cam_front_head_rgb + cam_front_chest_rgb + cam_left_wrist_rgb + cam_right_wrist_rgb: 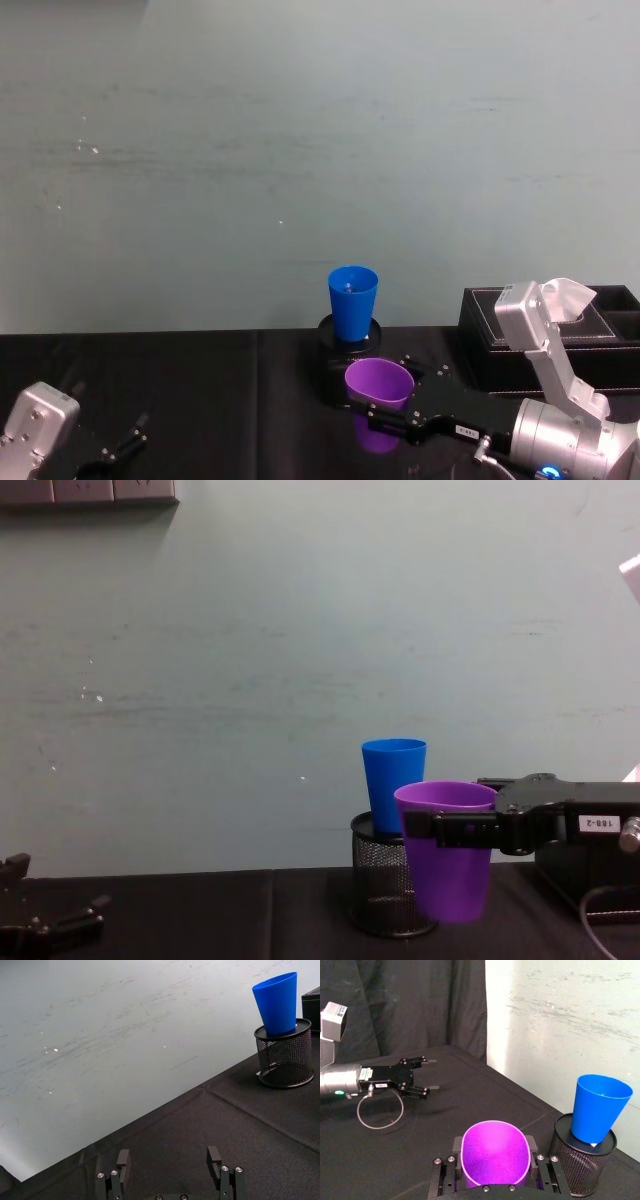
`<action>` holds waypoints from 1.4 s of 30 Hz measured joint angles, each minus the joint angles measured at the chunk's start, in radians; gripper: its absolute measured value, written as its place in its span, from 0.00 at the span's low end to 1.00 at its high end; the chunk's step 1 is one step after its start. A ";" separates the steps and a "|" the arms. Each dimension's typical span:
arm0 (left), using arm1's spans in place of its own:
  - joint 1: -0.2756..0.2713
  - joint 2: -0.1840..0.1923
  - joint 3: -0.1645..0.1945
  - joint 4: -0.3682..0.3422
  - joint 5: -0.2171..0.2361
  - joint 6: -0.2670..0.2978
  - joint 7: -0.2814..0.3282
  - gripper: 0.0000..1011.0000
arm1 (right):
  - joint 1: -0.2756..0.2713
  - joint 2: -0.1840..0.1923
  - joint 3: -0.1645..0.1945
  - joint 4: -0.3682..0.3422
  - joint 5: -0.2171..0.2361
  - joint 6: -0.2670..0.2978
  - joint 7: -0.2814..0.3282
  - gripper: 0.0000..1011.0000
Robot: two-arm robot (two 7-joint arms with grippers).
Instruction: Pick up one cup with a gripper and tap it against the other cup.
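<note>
Near the blue cup [393, 780], right gripper [447, 828] — held level — clasps purple cup [450, 882].

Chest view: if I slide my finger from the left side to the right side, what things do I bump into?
left hand → blue cup → purple cup, gripped by the right hand → black box
</note>
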 joint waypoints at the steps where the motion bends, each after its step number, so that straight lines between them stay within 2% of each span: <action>1: 0.000 0.000 0.000 0.000 0.000 0.000 0.000 0.99 | 0.000 0.000 0.000 0.000 0.000 0.000 0.000 0.71; 18: 0.000 0.000 0.000 0.000 0.000 0.000 0.000 0.99 | 0.001 0.000 -0.001 0.001 0.000 0.000 0.000 0.71; 24: 0.000 0.000 0.000 0.000 0.000 0.000 0.000 0.99 | 0.025 -0.011 -0.017 0.031 0.001 -0.009 0.006 0.71; 34: 0.000 0.000 0.000 0.000 0.000 0.000 0.000 0.99 | 0.096 -0.059 -0.024 0.132 -0.001 -0.022 -0.010 0.71; 42: 0.000 0.000 0.000 0.000 0.000 0.000 0.000 0.99 | 0.178 -0.124 -0.030 0.273 -0.012 -0.060 -0.001 0.71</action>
